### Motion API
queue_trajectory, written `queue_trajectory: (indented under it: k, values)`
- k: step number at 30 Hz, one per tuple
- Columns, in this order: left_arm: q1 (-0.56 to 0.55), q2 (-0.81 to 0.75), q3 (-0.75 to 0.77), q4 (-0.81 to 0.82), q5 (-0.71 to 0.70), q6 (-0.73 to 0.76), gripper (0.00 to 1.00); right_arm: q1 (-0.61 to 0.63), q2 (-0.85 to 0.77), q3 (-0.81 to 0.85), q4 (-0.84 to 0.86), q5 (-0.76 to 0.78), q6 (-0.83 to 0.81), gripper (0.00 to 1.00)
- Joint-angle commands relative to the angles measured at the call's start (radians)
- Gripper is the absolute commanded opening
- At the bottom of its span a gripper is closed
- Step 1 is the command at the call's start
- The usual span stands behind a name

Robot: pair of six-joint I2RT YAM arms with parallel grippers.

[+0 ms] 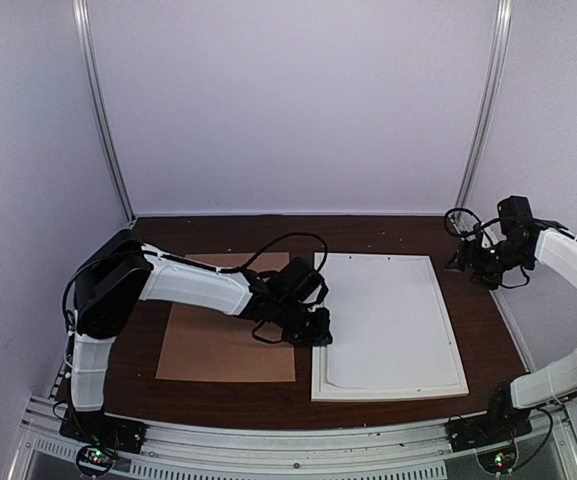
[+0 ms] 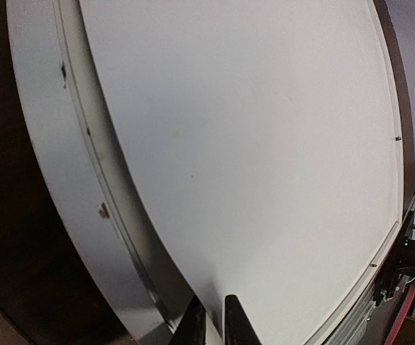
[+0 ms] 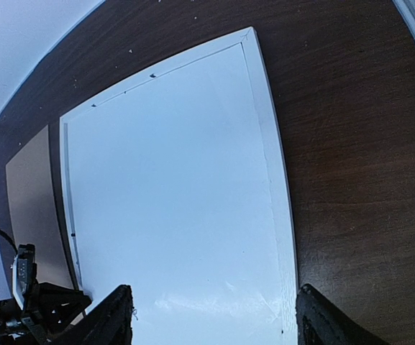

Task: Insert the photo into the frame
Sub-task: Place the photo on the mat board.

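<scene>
The photo (image 1: 388, 320) lay flat inside the frame (image 2: 60, 172), right of centre on the table (image 1: 488, 330). Only a plain white face showed. That face was smooth, with a faint sheen in the right wrist view, and it filled nearly the whole opening. Near its front left corner the sheet curved up slightly from the bed of the frame.

The frame was a large white rectangle with a thin raised rim. In the left wrist view the rim carried a few small dark marks and scuffs. A flat brown board (image 1: 218, 345), matt and like cardboard, lay just beside the frame's left side. The table top was dark wood grain.

The left claw (image 2: 213, 309) sat low at the left edge of the frame, over the margin of the sheet. Its black fingers were drawn almost together with a narrow slit between them. Whether they gripped the sheet could not be determined.

The right claw (image 3: 214, 302) hung above the table to the right of the frame, spread wide with nothing between its fingers.
</scene>
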Motion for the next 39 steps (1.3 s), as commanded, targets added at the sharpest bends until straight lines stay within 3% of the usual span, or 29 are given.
queue_trajectory:
  k: [1, 13, 32, 39]
  values:
    - [-0.005, 0.011, 0.013, 0.013, -0.015, 0.009, 0.09, -0.006, 0.000, -0.014, 0.016, -0.007, 0.006, 0.77]
    - [-0.004, -0.009, -0.008, 0.022, -0.027, 0.003, 0.00, -0.006, 0.001, -0.017, 0.017, -0.006, 0.003, 0.77]
    - [-0.007, -0.025, -0.049, 0.049, -0.032, -0.018, 0.00, -0.006, 0.013, -0.024, 0.027, -0.005, 0.000, 0.77]
    - [-0.010, -0.026, -0.049, 0.049, -0.027, -0.018, 0.04, -0.006, 0.041, -0.038, 0.047, -0.002, -0.005, 0.77]
